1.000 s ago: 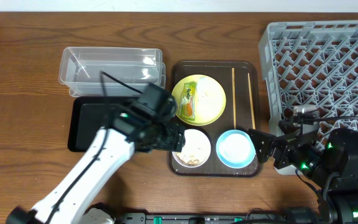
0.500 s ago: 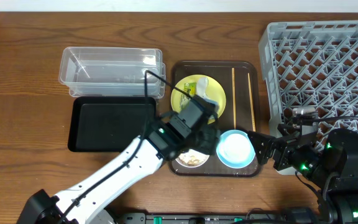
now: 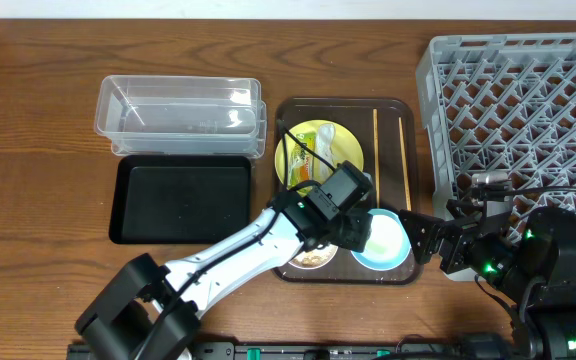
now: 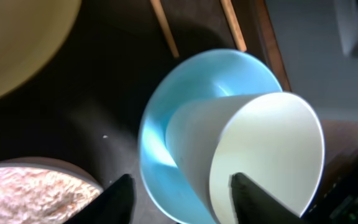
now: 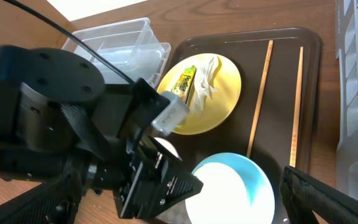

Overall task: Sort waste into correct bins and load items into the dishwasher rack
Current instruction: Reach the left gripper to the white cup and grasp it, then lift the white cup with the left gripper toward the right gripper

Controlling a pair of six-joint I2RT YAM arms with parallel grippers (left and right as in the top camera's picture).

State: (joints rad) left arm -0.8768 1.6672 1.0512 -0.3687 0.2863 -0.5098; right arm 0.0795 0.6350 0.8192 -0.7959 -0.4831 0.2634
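The wooden desk (image 3: 38,120) carries a large grey lattice dishwasher rack (image 3: 513,100) beyond the right hand (image 3: 420,240); that hand is wide open. The dark brown serving tray (image 3: 390,150) lies under the left hand (image 4: 179,186). The clear rectangular plastic tub (image 3: 178,105) and shallow black tray (image 3: 183,200) sit well to its left. Its fingers (image 4: 120,193) are half open and closing, just over the small light blue bowl (image 4: 166,118), which has a white cup-like shape inside. The round yellow-green plate (image 5: 225,93) lies just past the hand, bearing the green-and-orange wrapper (image 5: 185,81) and white crumpled scrap (image 5: 209,78). The white bowl (image 4: 30,193) of crumbs sits beside the hand, and the two wooden chopsticks (image 5: 260,99) lie ahead.
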